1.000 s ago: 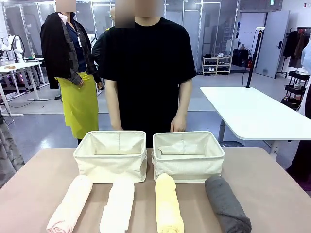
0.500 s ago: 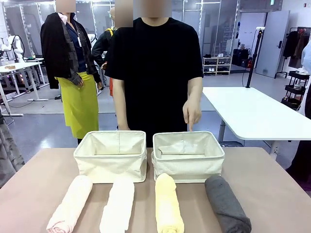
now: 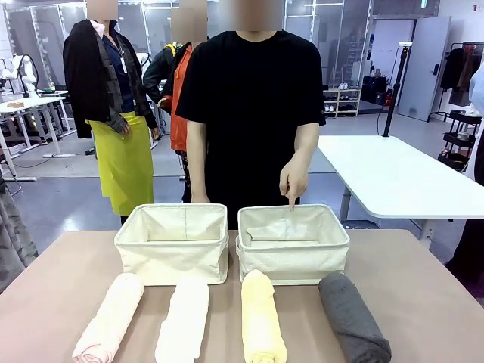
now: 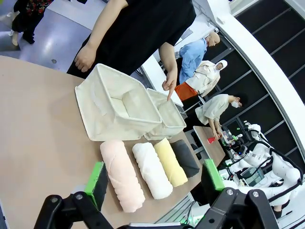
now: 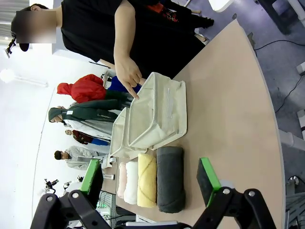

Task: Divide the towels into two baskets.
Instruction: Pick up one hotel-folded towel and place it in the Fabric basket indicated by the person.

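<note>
Two cream canvas baskets stand side by side at mid-table, the left basket (image 3: 172, 243) and the right basket (image 3: 293, 243). In front of them lie the towels in a row: pink towel (image 3: 110, 318), white towel (image 3: 184, 321), yellow towel (image 3: 262, 318), dark grey towel (image 3: 352, 318). The person's hand (image 3: 293, 181) points a finger down into the right basket. My left gripper (image 4: 155, 183) hangs open above the table, nothing between its pads. My right gripper (image 5: 150, 181) is open too.
The person in a black shirt (image 3: 249, 113) stands at the far edge behind the baskets. A white table (image 3: 393, 178) stands off to the right. Bare tabletop (image 3: 423, 302) lies on either side of the towels.
The person's hand rose from the right basket's far rim and now points down into that basket. Towels, baskets and both grippers have stayed put.
</note>
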`<state>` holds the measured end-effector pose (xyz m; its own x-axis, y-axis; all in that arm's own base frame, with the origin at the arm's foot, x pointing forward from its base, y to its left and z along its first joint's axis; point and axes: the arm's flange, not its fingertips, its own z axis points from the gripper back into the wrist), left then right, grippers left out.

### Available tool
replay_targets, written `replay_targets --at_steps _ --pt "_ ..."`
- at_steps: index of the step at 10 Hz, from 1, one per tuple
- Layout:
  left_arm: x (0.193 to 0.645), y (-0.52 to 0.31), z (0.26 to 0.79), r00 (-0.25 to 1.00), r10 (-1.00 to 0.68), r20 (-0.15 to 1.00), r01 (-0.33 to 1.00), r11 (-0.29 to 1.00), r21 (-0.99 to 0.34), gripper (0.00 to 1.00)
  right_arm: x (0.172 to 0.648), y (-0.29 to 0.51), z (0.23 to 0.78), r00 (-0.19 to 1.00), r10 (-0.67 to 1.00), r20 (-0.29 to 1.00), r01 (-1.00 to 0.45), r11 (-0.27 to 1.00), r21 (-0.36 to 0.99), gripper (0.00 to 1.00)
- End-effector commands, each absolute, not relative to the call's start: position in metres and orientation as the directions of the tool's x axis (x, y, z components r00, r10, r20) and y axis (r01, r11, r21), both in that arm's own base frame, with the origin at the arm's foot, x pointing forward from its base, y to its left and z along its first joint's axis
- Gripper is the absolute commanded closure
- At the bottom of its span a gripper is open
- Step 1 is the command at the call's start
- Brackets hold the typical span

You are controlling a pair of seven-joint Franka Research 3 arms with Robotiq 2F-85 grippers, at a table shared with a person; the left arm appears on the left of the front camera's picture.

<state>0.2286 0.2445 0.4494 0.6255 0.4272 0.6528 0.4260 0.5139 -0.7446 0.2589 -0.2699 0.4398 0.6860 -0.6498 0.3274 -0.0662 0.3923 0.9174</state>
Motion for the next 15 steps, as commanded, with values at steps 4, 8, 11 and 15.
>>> replay_targets --at_steps 4,8,11,15 --pt "0.226 0.245 0.451 0.622 0.425 0.658 0.434 0.512 -0.741 0.00 0.259 -0.270 0.440 0.686 -0.650 0.327 -0.066 0.392 0.917 0.00" --pt "0.226 0.245 0.451 0.622 0.425 0.658 0.434 0.512 -0.741 0.00 0.287 -0.205 0.464 0.828 -0.428 0.363 -0.093 0.534 0.841 0.00" --pt "0.226 0.245 0.451 0.622 0.425 0.658 0.434 0.512 -0.741 0.00 0.317 -0.112 0.458 0.926 -0.203 0.319 -0.107 0.669 0.735 0.00" --pt "0.226 0.245 0.451 0.622 0.425 0.658 0.434 0.512 -0.741 0.00 0.337 -0.020 0.440 0.962 -0.002 0.271 -0.154 0.820 0.552 0.00"
